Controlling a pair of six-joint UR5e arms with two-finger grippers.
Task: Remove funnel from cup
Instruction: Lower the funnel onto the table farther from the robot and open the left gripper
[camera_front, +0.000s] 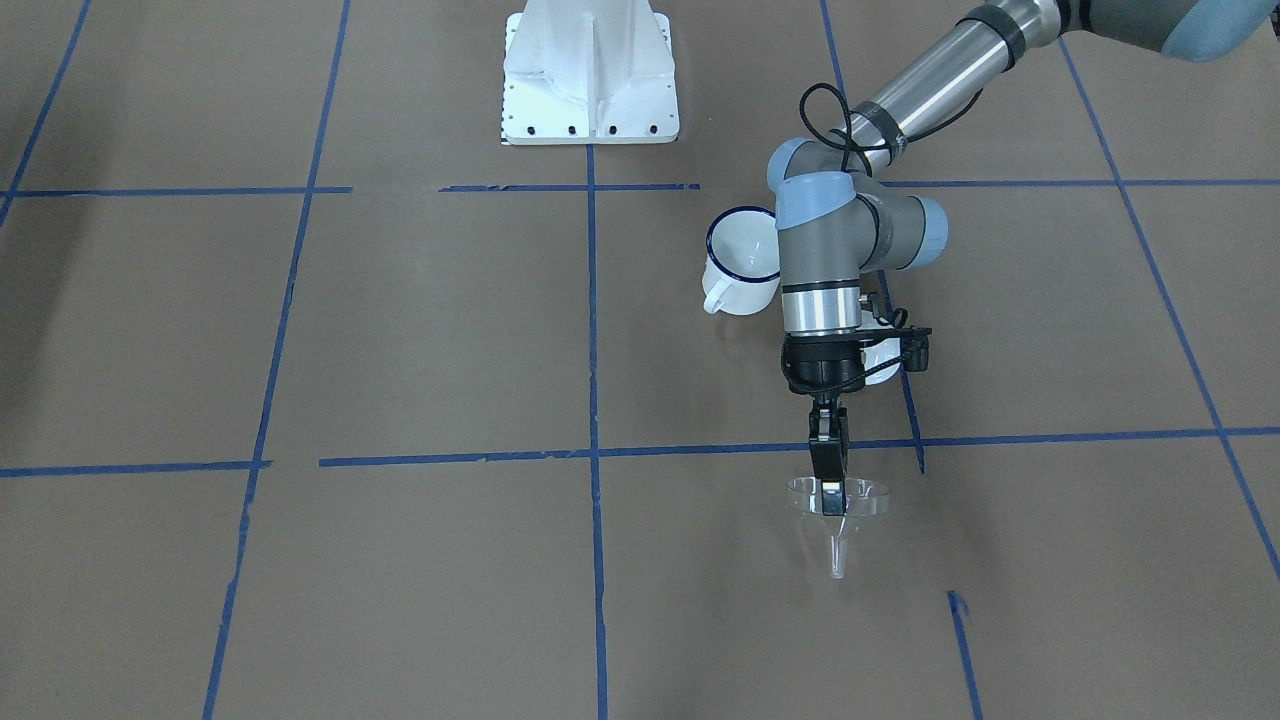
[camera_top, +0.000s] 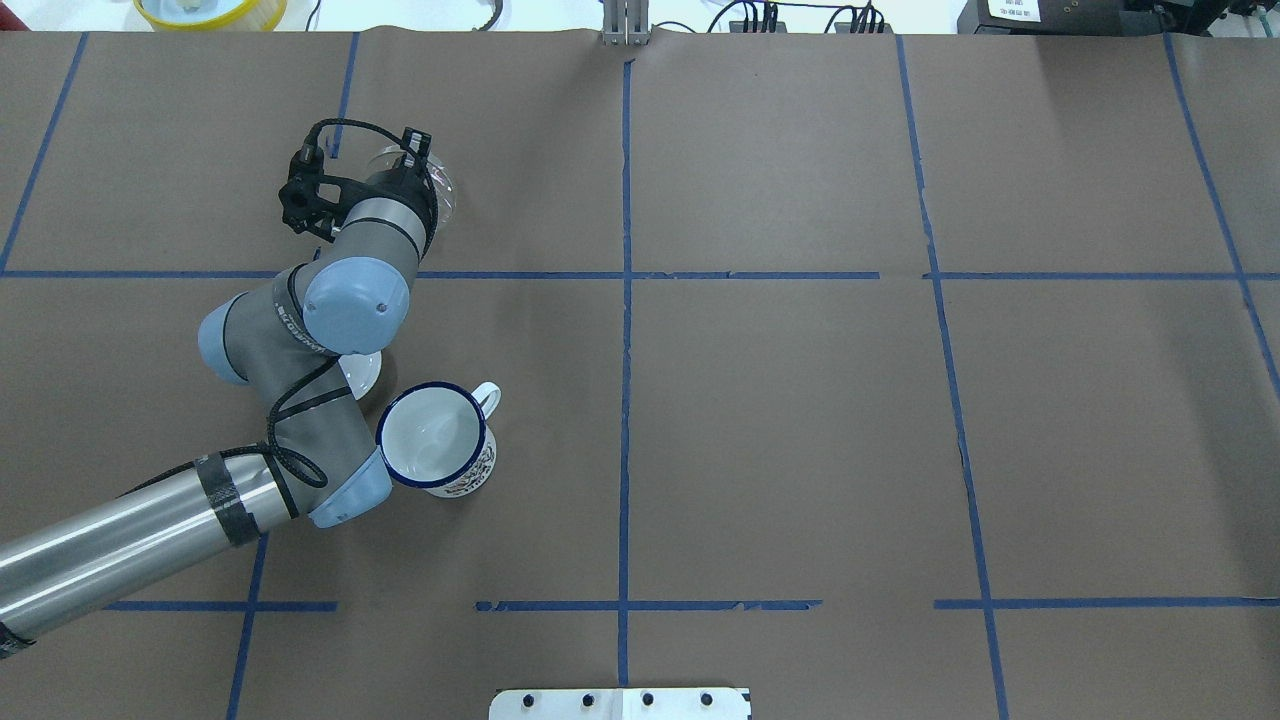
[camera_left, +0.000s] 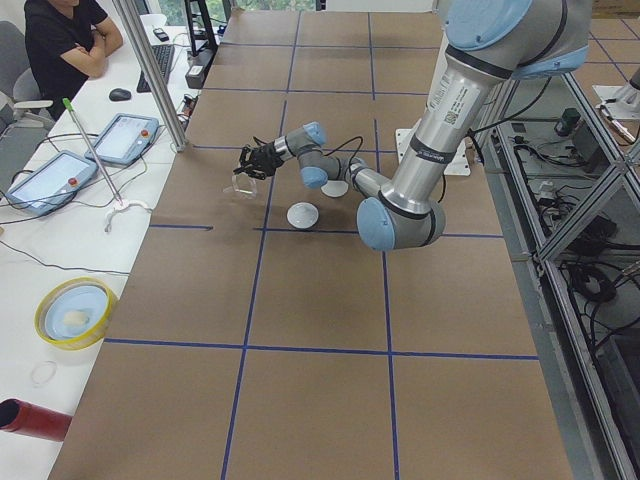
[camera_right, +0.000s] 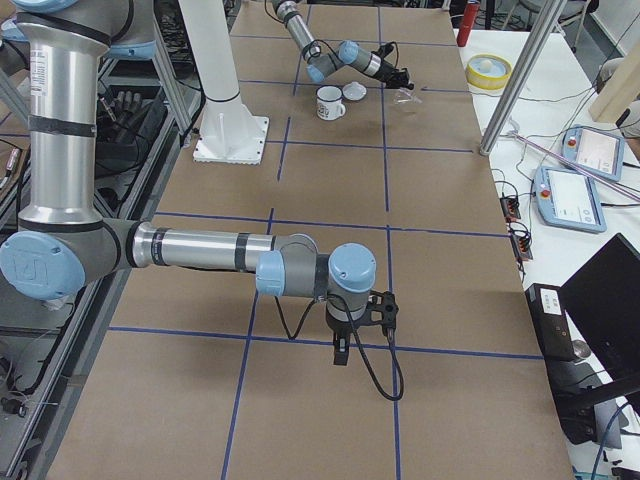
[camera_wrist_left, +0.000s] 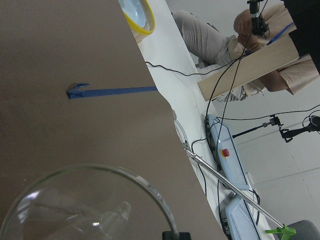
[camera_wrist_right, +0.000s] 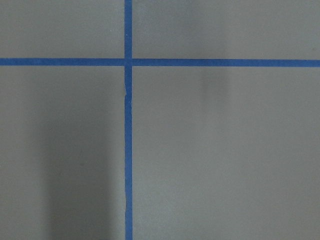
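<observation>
Exterior front-facing: the left gripper has its fingers pinching the funnel by the rim, spout down, well apart from the empty cup. Removal looks done; next, lower and release gently.

Overhead exterior: brown tabletop, blue tape grid.

Exterior right: right gripper, fingers' state I cannot tell; tablets on a side desk.

Seen from overhead, the lid lies on the counter just beside the cup at 10 o'clock; the left pincer holds the funnel well apart at 12 o'clock.
</observation>
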